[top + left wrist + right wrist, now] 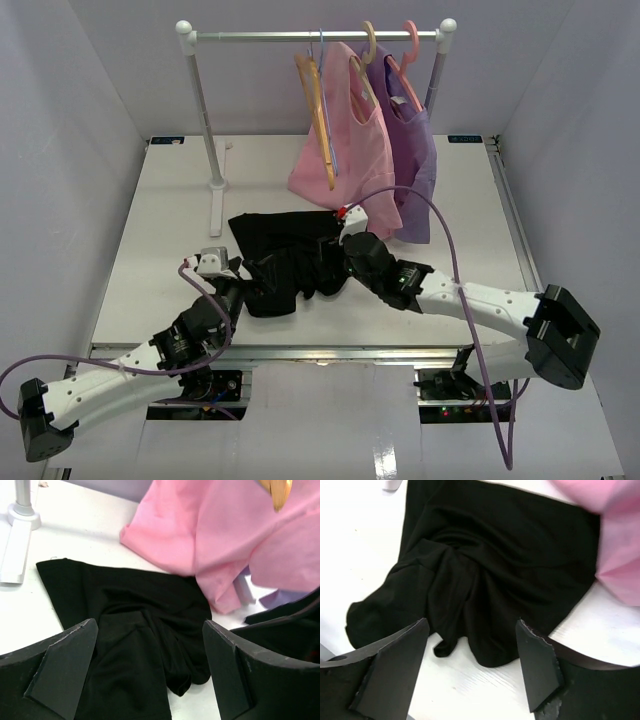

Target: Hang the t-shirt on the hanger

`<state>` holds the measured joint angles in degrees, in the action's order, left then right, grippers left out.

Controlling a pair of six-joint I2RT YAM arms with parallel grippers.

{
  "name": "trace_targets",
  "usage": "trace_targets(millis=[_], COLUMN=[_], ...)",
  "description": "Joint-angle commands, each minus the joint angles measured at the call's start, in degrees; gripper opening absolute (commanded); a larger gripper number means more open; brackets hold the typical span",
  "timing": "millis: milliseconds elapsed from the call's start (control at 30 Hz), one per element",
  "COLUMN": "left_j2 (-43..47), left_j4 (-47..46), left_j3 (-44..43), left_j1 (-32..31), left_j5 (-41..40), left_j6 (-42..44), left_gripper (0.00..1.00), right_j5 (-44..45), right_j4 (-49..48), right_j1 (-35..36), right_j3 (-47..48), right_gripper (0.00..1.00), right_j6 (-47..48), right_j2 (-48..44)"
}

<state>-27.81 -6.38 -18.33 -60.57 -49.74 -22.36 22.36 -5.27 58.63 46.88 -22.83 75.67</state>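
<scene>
Both the left gripper (150,624) and the right gripper (472,622) have their jaws spread and hold nothing. The t-shirt (495,555) lies bunched just ahead of them. It seems best to pinch a single layer near a shoulder, not the central folds. Beyond the jaws, the pink garment (200,530) lies against the shirt's far edge and could snag. The hanger (322,55) hangs farther off, crowded beside the tan-orange hanger (318,120).

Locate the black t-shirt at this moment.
Top view: the t-shirt lies crumpled mid-table, just in front of the pink garment, between the left gripper and right gripper.
</scene>
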Motion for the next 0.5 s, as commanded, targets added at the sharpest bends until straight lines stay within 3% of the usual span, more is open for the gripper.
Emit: trace_targets(millis=[0, 167, 300, 400, 433, 467], left_j2=[2.2, -1.1, -5.6, -9.7, -11.7, -14.0], left_j4=[0.4, 0.3, 0.3, 0.4, 0.3, 1.1], left_j3=[1.4, 0.8, -0.2, -1.1, -1.5, -1.9], left_j1=[-0.2, -0.2, -0.2, -0.1, -0.1, -0.1], left_j5=[-2.7, -2.6, -2.6, -2.4, -2.3, -2.3], left_j6=[-1.2, -1.5, -2.1, -3.2, -3.8, -4.9], left_gripper=[0.96, 0.95, 0.87, 0.78, 0.75, 0.72], right_j5=[-1.4, -3.4, -7.2, -5.2, -3.4, -2.4], right_j4=[-3.9, -8.2, -10.5, -9.4, -9.1, -8.9], right_j1=[0.3, 0.3, 0.3, 0.3, 0.3, 0.3], right_j3=[4.1, 6.0, 7.7, 6.8, 5.8, 5.0], right_gripper=[0.72, 0.62, 0.54, 0.26, 0.1, 0.08], right_j6=[-5.3, -5.0, -2.8, -3.6, -4.0, -4.5], right_j2=[8.1, 18.9, 24.3, 23.8, 22.5, 20.6])
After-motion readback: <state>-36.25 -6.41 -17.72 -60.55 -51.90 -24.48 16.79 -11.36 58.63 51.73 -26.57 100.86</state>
